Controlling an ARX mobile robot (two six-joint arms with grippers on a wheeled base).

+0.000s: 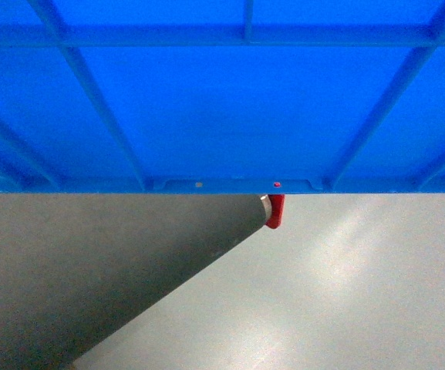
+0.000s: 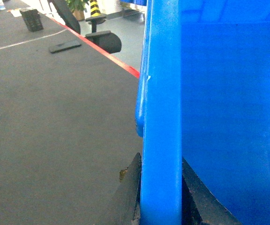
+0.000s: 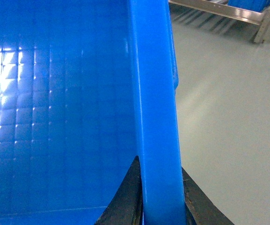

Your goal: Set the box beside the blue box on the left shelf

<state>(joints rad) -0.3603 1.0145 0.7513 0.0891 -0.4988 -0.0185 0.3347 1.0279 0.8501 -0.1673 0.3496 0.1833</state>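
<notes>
Head view: blue box (image 1: 230,100), ribbed outer wall, fills the frame from 9 to 3 o'clock across the top; two small dots at its base edge. Below it, at 6 o'clock, a red tab (image 1: 275,211); dark mat (image 1: 75,277) toward 8 o'clock, pale grey floor (image 1: 345,293) toward 4 o'clock. Neither gripper visible.

Left wrist view: left gripper (image 2: 160,201), at 6 o'clock, dark fingers (image 2: 130,197) clamped on either side of the box rim (image 2: 160,117); box interior toward 3 o'clock. Red strip (image 2: 120,65) edges the mat; chair base (image 2: 102,40) at 12 o'clock.

Right wrist view: right gripper (image 3: 160,206), at 6 o'clock, clamped on the rim likewise; gridded box floor (image 3: 55,117) toward 9 o'clock. Metal shelf frame (image 3: 247,14) at 1 o'clock.
</notes>
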